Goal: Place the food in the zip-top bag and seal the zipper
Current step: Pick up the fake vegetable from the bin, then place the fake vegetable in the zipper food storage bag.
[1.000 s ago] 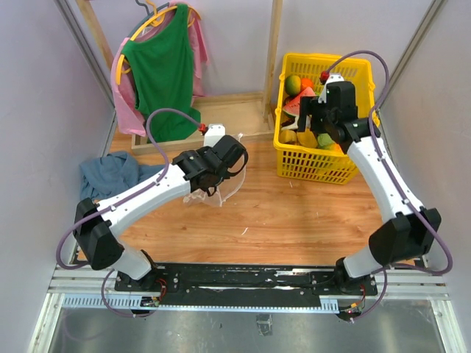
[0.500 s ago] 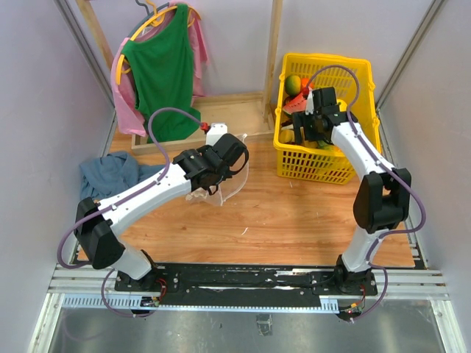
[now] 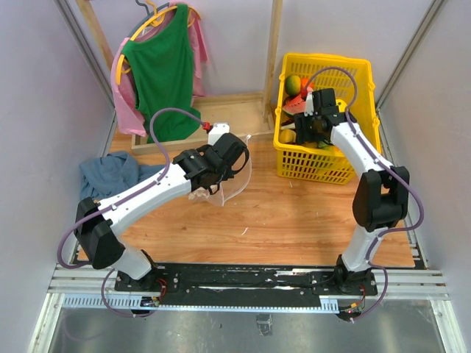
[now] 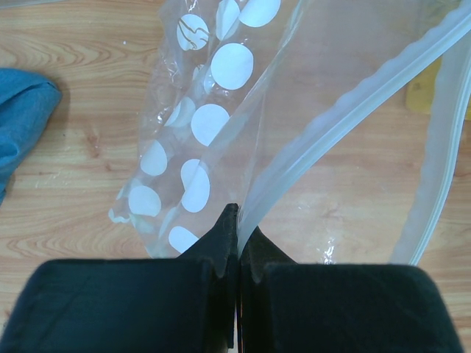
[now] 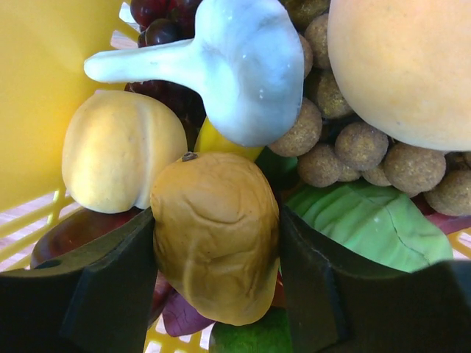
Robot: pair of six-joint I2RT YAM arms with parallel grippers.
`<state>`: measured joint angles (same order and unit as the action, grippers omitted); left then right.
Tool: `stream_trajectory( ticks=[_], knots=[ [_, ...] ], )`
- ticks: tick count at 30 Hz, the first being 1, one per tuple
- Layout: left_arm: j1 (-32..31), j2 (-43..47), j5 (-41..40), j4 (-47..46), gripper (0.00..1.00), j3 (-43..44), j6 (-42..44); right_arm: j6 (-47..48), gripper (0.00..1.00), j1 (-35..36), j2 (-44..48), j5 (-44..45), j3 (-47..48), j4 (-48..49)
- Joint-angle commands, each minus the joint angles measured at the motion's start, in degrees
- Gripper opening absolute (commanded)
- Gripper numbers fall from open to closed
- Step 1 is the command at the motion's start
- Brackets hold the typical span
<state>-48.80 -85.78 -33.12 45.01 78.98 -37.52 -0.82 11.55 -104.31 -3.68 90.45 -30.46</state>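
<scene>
My left gripper (image 3: 224, 158) is shut on the mouth edge of the clear, white-dotted zip-top bag (image 3: 229, 185), holding it over the wooden floor. In the left wrist view the fingertips (image 4: 229, 220) pinch the pale zipper (image 4: 346, 110); the bag's dotted wall (image 4: 199, 125) hangs left, with the mouth gaping. My right gripper (image 3: 309, 126) is down in the yellow basket (image 3: 316, 170). In the right wrist view its gripper (image 5: 217, 243) closes on a tan wrinkled fruit (image 5: 213, 213), with a finger touching each side. A pale yellow round fruit (image 5: 118, 151) and a large orange fruit (image 5: 412, 66) lie close by.
The basket also holds a white garlic (image 5: 243, 66), brown ball clusters (image 5: 346, 140), a green leaf (image 5: 368, 220) and dark grapes (image 5: 158, 22). A blue cloth (image 3: 110, 173) lies left of the bag. A green shirt (image 3: 162, 70) hangs on a wooden rack at the back.
My right arm has folded in and its gripper has gone down into the basket around the tan fruit. The left gripper has kept the bag's mouth at about the same height.
</scene>
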Motion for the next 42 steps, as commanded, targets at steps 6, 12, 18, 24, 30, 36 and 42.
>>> stream_trajectory(
  ticks=[6, 12, 18, 24, 30, 36, 42],
  knots=[
    [0.46, 0.52, 1.17, -2.58, 0.0, 2.61, -0.39, -4.51, 0.3, -0.31, 9.79, -0.98, -2.97, -0.33],
    [0.46, 0.0, 2.17, -3.02, 0.0, 3.06, -2.52, -10.08, 0.29, -0.12, 16.24, -0.99, -5.56, 1.44],
    [0.54, -0.53, 3.38, -2.71, 0.0, 3.84, -4.67, -17.08, 0.27, 2.28, 24.85, -3.17, -8.3, 4.41],
    [0.54, -0.23, 3.86, -3.09, 0.0, 3.9, -6.63, -23.05, 0.25, 8.95, 31.96, -5.21, -12.54, 10.44],
    [0.63, -0.31, 5.17, -3.82, 0.0, 3.81, -7.91, -31.09, 0.24, 16.17, 37.18, -8.18, -20.67, 21.01],
    [0.72, -0.12, 6.31, -5.14, 0.0, 3.55, -8.47, -38.47, 0.25, 20.99, 39.59, -10.63, -29.44, 34.28],
    [0.8, 0.53, 6.28, -6.24, 0.0, 2.77, -8.83, -40.69, 0.27, 24.27, 36.9, -13.7, -31.36, 40.92]
  ],
)
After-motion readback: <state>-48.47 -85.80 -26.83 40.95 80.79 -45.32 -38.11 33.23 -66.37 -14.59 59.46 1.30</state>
